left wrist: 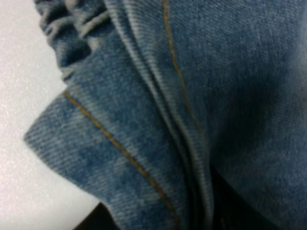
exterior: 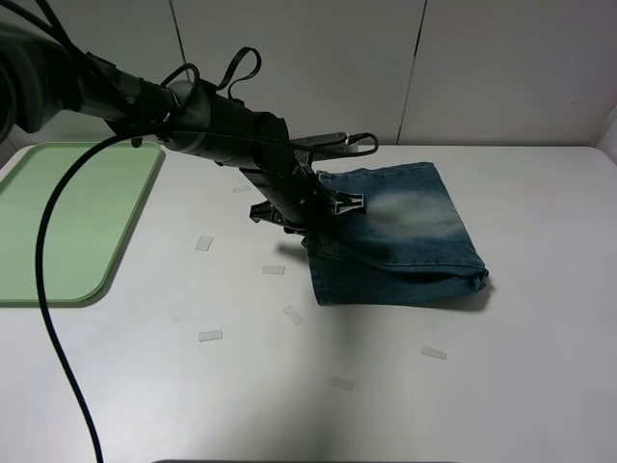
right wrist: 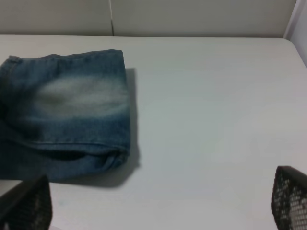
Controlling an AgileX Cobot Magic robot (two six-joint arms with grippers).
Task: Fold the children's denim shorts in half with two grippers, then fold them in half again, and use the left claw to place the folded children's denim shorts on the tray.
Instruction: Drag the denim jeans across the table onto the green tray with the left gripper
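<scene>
Overhead, left hand (exterior: 310, 224) meets folded shorts (exterior: 400, 236), grip unclear; right wrist alone shows its hand (right wrist: 158, 203) wide, empty.

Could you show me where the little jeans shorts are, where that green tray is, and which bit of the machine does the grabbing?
children's denim shorts (exterior: 410, 227), high view, faded pale patch on top.
tray (exterior: 67, 207), high view, bare flat floor.
left tool (exterior: 310, 214), high view, at the shorts' left edge.
</scene>
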